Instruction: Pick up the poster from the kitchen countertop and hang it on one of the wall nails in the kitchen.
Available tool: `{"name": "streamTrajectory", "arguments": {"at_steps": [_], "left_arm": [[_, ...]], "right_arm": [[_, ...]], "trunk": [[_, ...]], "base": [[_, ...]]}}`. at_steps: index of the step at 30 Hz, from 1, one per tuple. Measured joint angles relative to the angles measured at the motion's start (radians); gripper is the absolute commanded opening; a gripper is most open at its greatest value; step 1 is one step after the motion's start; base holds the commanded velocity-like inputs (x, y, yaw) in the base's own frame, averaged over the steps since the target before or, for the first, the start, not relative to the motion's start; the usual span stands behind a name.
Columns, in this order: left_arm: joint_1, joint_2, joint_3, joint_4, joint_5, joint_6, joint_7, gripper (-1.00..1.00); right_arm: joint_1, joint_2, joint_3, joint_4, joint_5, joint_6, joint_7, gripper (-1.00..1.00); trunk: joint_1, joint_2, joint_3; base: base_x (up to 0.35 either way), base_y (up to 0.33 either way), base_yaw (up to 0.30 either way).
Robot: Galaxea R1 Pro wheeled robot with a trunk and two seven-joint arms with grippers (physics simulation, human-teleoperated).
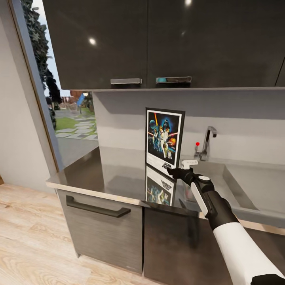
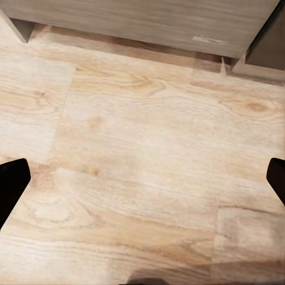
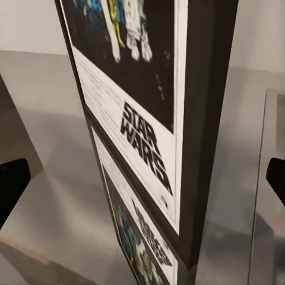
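Glossy grey metal mirrors everything here, so the poster (image 1: 164,140) appears twice on the countertop (image 1: 99,174): once standing upright, once as a reflection running toward the front edge. It stands roughly midway along the surface, just short of the sink (image 1: 253,186) and tap (image 1: 206,143), its bottom edge resting on the slab. The right gripper (image 1: 172,171) has reached in at the lower right corner of the frame. In the right wrist view the fingers (image 3: 12,184) sit wide apart at either side, with the poster's edge between them, so I judge it is lined up to pinch the frame. The left gripper (image 2: 142,178) hangs low over the wooden floor (image 2: 142,130), fingers spread, holding nothing, likely parked out of the way.
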Motion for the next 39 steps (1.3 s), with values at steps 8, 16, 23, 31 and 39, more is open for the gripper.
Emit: {"name": "streamTrajectory", "arguments": {"at_steps": [8, 16, 23, 31, 39], "left_arm": [[0.0, 0.0, 0.0, 0.0, 0.0, 0.0, 0.0, 1.0], [0.0, 0.0, 0.0, 0.0, 0.0, 0.0, 0.0, 1.0], [0.0, 0.0, 0.0, 0.0, 0.0, 0.0, 0.0, 1.0], [0.0, 0.0, 0.0, 0.0, 0.0, 0.0, 0.0, 1.0], [0.0, 0.0, 0.0, 0.0, 0.0, 0.0, 0.0, 1.0]], "right_arm": [[0.001, 0.0, 0.0, 0.007, -0.001, -0.001, 0.002, 1.0], [0.001, 0.0, -0.002, 0.105, -0.001, -0.094, 0.003, 1.0], [0.002, 0.0, -0.004, 0.134, -0.003, -0.116, 0.004, 1.0], [0.001, 0.0, -0.004, 0.136, -0.003, -0.118, 0.004, 1.0], [0.002, 0.0, -0.004, 0.136, -0.003, -0.118, 0.004, 1.0]], "trunk": [[0.0, 0.0, 0.0], [0.0, 0.0, 0.0], [0.0, 0.0, 0.0], [0.0, 0.0, 0.0], [0.0, 0.0, 0.0]], "base": [[0.006, 0.0, 0.0], [0.0, 0.0, 0.0], [0.0, 0.0, 0.0], [0.001, 0.0, 0.0], [0.078, 0.0, 0.0]]}}
